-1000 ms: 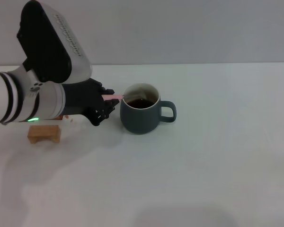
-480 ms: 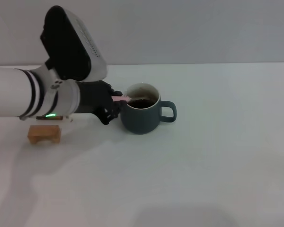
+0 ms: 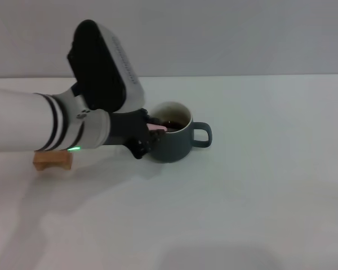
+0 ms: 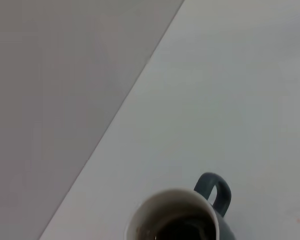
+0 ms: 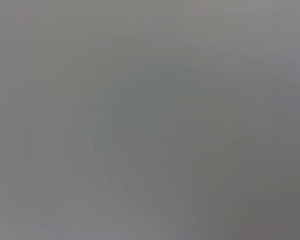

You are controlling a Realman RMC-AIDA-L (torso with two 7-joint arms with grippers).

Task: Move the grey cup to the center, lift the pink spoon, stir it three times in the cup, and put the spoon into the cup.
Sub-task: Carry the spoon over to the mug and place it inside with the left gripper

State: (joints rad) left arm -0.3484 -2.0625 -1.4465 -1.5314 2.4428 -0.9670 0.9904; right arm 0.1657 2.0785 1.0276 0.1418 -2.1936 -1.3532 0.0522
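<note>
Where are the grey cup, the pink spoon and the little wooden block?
grey cup (image 3: 172, 145): head view, on its dark outer wall.
pink spoon (image 3: 158, 128): head view, on the pink handle at the cup's rim.
wooden block (image 3: 52, 160): head view, on its front face.

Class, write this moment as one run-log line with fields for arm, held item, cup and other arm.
arm: left gripper at cup rim | held: pink spoon, tip in cup | cup: grey cup upright, handle away from gripper | other arm: right out of view

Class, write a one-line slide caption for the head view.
Left gripper holds the pink spoon over the rim of the grey cup, beside a wooden block.
</note>
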